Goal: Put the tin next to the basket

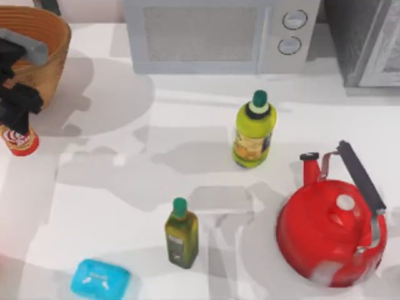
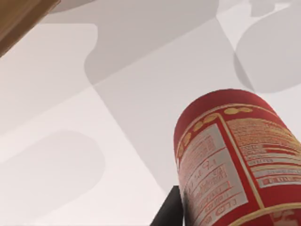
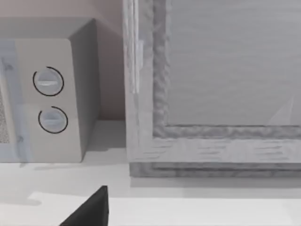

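Observation:
The tin is a small red can with a white label, standing at the table's far left just in front of the basket, a large tan woven one in the back left corner. My left gripper comes down on the tin from above and is shut on it. In the left wrist view the tin sits very close, with a dark finger against its side and a corner of the basket beyond. A dark part of my right gripper shows in the right wrist view, facing the back wall.
A green-capped yellow bottle stands mid-table and a smaller olive bottle stands nearer the front. A red kettle fills the front right, a blue soap box lies front left. A microwave and a grey cabinet line the back.

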